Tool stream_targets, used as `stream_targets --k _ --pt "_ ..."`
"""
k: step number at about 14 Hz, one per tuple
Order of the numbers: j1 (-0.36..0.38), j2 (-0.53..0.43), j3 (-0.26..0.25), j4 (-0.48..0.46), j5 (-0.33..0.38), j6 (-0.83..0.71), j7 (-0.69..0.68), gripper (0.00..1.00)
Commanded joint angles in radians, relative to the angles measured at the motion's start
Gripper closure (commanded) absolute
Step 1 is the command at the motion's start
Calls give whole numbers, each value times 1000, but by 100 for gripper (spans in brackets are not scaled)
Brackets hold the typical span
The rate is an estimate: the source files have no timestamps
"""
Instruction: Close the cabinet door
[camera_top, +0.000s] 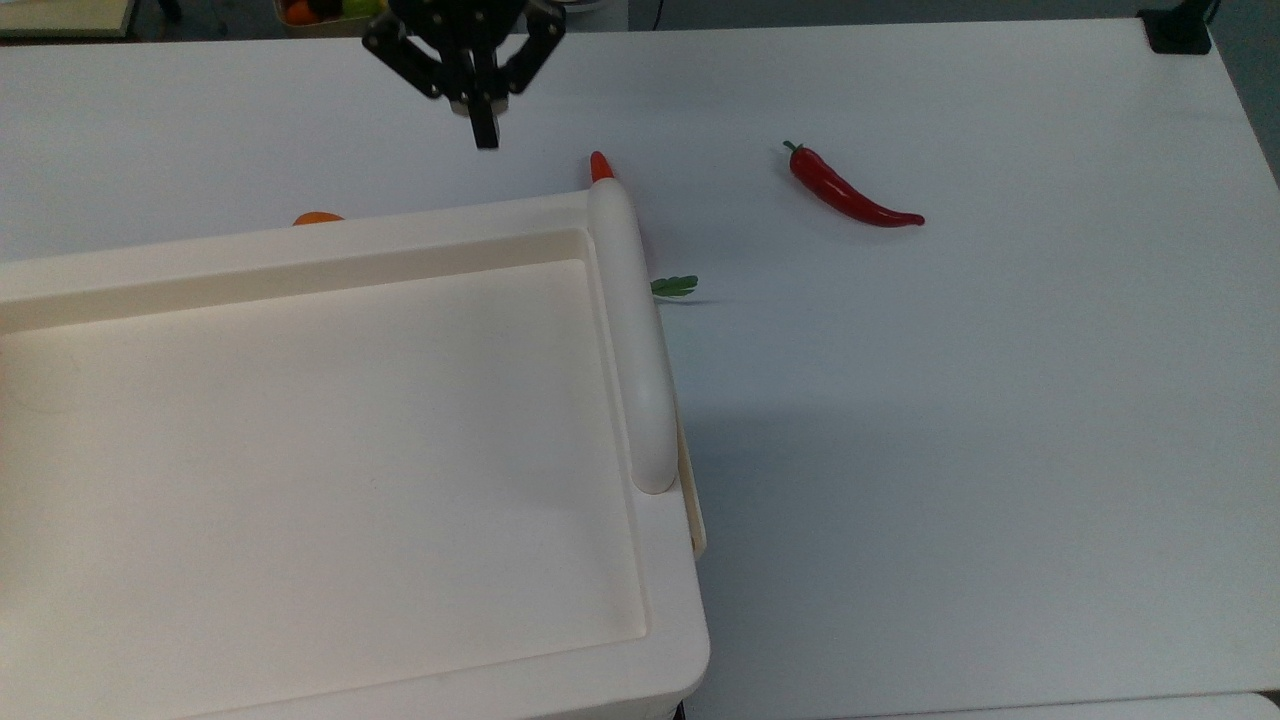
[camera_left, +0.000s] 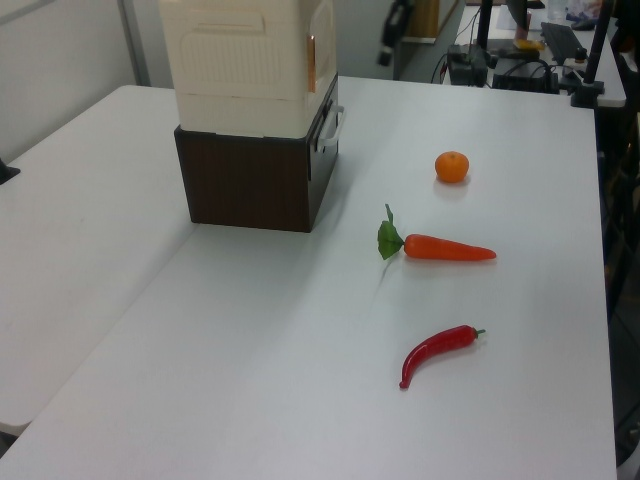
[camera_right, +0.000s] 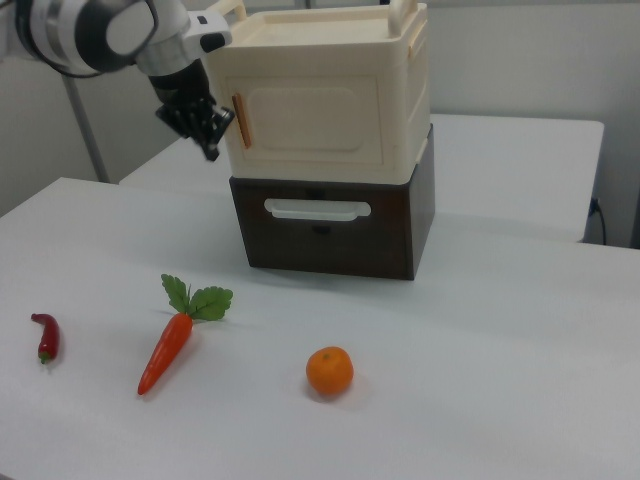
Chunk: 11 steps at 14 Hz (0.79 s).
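In the right view, going left to right across the white bench: a red chili lies near the bench's left edge, then a carrot with green leaves, then an orange toward the front. Behind them the cream cabinet sits on a dark brown base with a white drawer handle. The cabinet door lies flush in the cabinet's front, an orange handle strip at its left edge. The gripper hangs in the air just left of the cabinet, not touching it. In the top view the gripper has its fingers drawn together, holding nothing.
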Motion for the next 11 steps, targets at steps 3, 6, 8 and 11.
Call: stream_targets --k 3,6,8,11 --pt "-64 -152 5 -177 13 -184 212 70" --pt "-90 -157 5 -175 -4 -294 203 0" --pt "-102 -156 4 -171 -4 -310 200 0" --pt "-96 -153 4 -154 -34 -336 182 0"
